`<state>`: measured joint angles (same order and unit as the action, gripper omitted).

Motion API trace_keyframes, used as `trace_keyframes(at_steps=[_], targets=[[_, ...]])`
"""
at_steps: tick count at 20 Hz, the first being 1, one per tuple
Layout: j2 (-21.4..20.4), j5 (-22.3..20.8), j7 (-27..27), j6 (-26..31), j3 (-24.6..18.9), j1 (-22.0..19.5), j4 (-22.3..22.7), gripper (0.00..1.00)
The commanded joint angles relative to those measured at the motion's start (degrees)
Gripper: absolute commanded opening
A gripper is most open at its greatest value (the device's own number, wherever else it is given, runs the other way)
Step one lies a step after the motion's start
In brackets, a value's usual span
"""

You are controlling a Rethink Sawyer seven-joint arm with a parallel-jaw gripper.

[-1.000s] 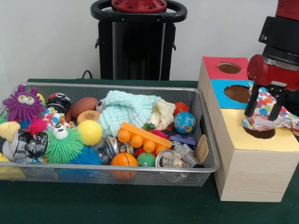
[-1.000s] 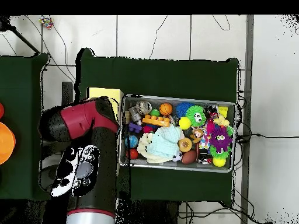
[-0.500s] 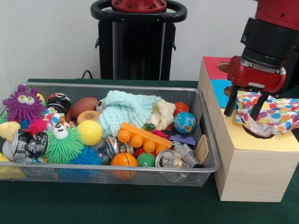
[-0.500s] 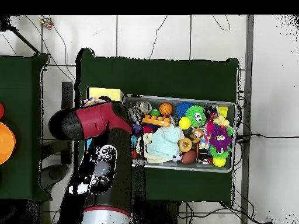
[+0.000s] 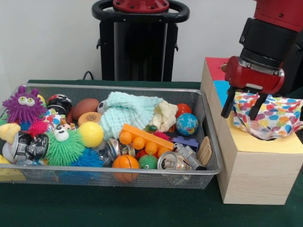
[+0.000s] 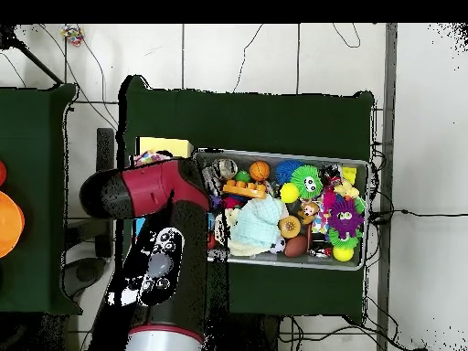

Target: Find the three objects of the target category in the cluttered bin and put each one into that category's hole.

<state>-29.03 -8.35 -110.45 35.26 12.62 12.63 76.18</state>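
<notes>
fingers (image 5: 241,109) spread beside polka-dot cloth (image 5: 269,118) on box (image 5: 251,163) in front view; overhead view: arm (image 6: 155,247) covering fingers.

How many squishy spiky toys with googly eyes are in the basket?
2. A purple spiky monster sits at the left end of the wire basket, and a green spiky one lies just below and right of it, beside the yellow ball. More could be buried.

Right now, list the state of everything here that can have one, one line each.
Gripper: open, fingers straddling the cloth's edge, not clamped.
Spotted cloth: crumpled, sagging into the yellow hole, mostly still outside.
Box: upright; its holes mostly hidden by the arm.
Bin: upright, full of clutter.
Green cloth: bunched, in bin.
Can: on its side.
</notes>
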Motion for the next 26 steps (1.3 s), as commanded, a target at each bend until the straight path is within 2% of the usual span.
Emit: trace_keyframes(at_steps=[1, 4, 5, 9, 15, 19, 26], targets=[[2.51, -1.93, -7.59, 3.23, 1.08, 0.91, -1.43, 1.0], [6.0, -3.5, -8.99, 3.16, 4.07, 3.91, -6.42, 1.0], [7.97, -3.69, -11.35, 2.7, 5.9, 5.69, -7.91, 1.0], [15.16, -0.32, -14.76, 4.53, 6.84, 7.44, -12.7, 1.0], [23.25, 3.93, -18.49, 1.44, 7.18, 8.07, -18.45, 1.0], [24.48, 5.0, -18.92, 1.33, 8.1, 8.45, -19.76, 1.0], [23.38, 5.82, -17.17, -0.31, 6.5, 7.36, -18.09, 1.0]])
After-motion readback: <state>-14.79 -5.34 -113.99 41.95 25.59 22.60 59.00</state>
